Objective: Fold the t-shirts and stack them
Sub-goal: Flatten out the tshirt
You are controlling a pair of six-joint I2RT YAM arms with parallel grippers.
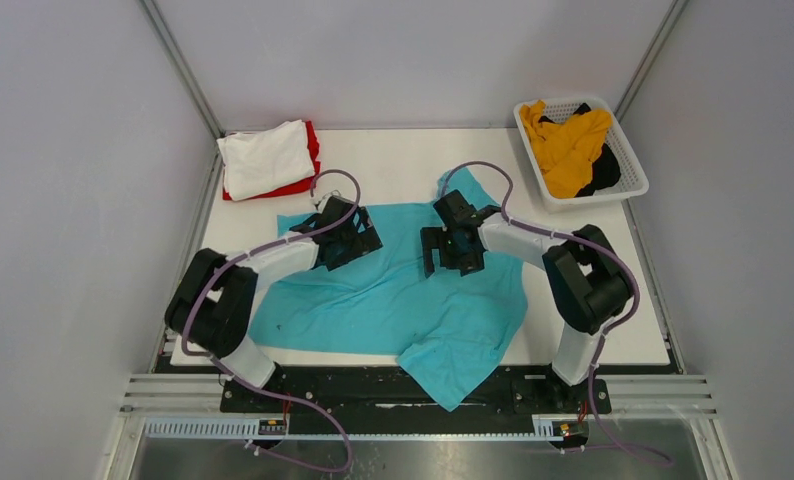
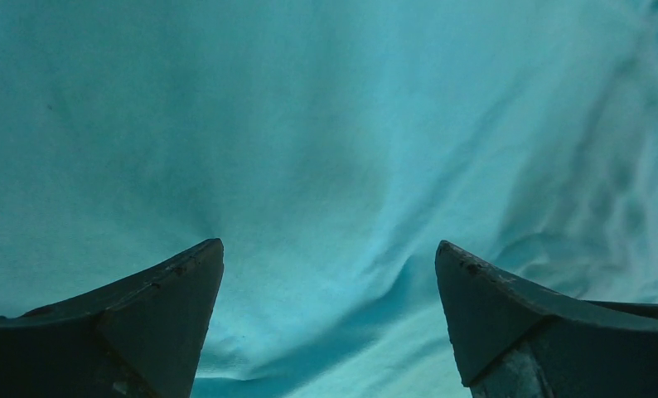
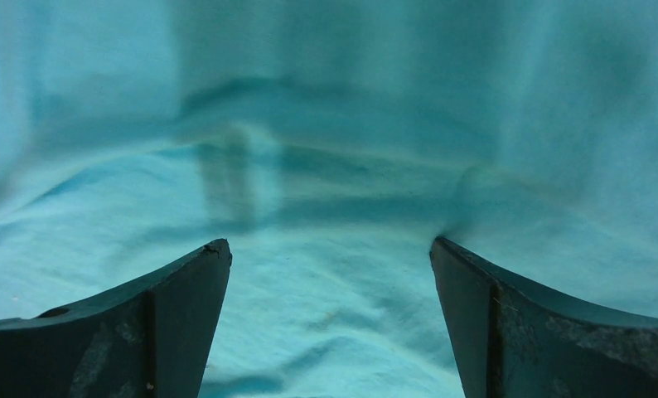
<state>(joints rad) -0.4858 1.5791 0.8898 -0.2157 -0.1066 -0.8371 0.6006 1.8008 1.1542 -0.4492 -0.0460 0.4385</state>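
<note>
A teal t-shirt (image 1: pixel 403 300) lies spread and wrinkled across the middle of the white table, with one corner hanging over the near edge. My left gripper (image 1: pixel 361 240) is open and low over the shirt's upper left part. In the left wrist view the gripper (image 2: pixel 330 249) has teal cloth (image 2: pixel 326 124) between its spread fingers. My right gripper (image 1: pixel 445 260) is open over the shirt's upper middle. In the right wrist view the gripper (image 3: pixel 330 249) stands on teal cloth (image 3: pixel 334 166), which dimples at the right fingertip (image 3: pixel 454 261). Neither gripper holds anything.
A folded white t-shirt (image 1: pixel 265 155) lies on a folded red t-shirt (image 1: pixel 311 170) at the back left. A white mesh basket (image 1: pixel 630 165) at the back right holds a crumpled mustard yellow shirt (image 1: pixel 571 145) and a black shirt (image 1: pixel 603 175).
</note>
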